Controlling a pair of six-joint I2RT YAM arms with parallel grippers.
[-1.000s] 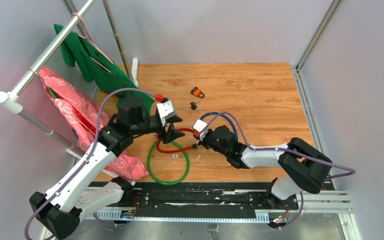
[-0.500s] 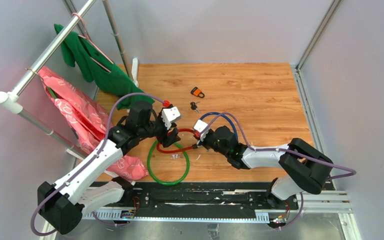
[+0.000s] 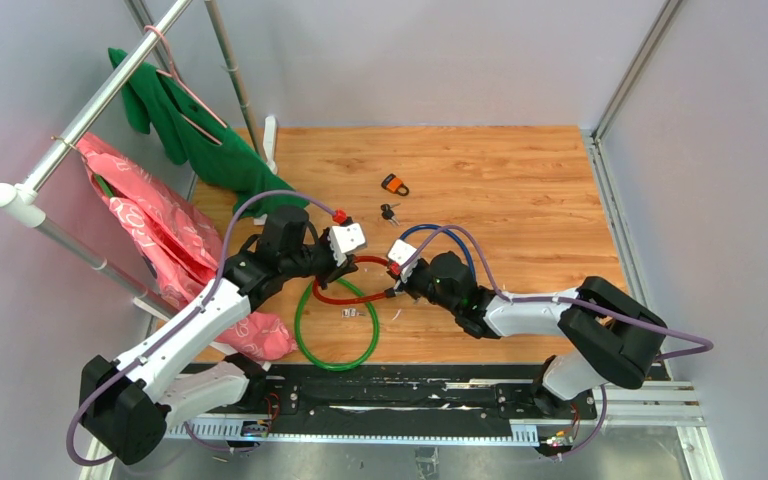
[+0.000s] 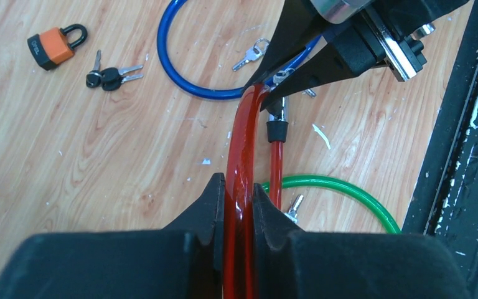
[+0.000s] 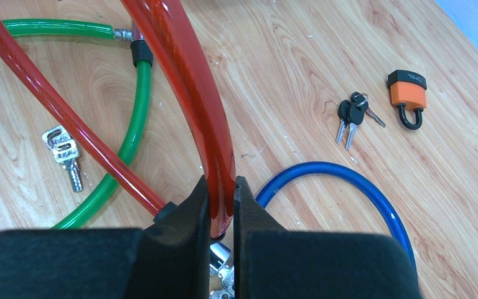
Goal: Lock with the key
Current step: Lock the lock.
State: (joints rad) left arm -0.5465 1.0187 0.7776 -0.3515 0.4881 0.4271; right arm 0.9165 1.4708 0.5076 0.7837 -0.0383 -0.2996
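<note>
Currently the red cable lock (image 3: 340, 298) is up above the wooden table (image 3: 520, 180), near its near edge and left of centre, and both arms hold it. The left gripper (image 3: 340, 266) reaches in from the left; in the left wrist view its fingers (image 4: 215, 199) stand narrow and press against both sides of the thick red cable (image 4: 244, 156). The right gripper (image 3: 396, 287) reaches in from the right, and in the right wrist view its fingers (image 5: 196, 202) are likewise clamped narrow on the red cable (image 5: 187, 68). The two grippers are close together, fingertips almost facing. A black ferrule (image 4: 277, 131) on the thinner red strand sits just below the right gripper's fingertips; a small metal part (image 5: 219, 255) shows beneath those fingers, but what it is cannot be told. The green cable lock (image 3: 296, 325) forms a loop on the near side, and the red strand crosses over it. One set of silver keys (image 3: 358, 313) lies inside the green loop's right edge. The blue cable lock (image 3: 430, 229) arcs just beyond the right wrist. Farther back lie the black-headed keys (image 3: 388, 212) and, beyond them, the orange padlock (image 3: 394, 184), both well apart from the grippers.
</note>
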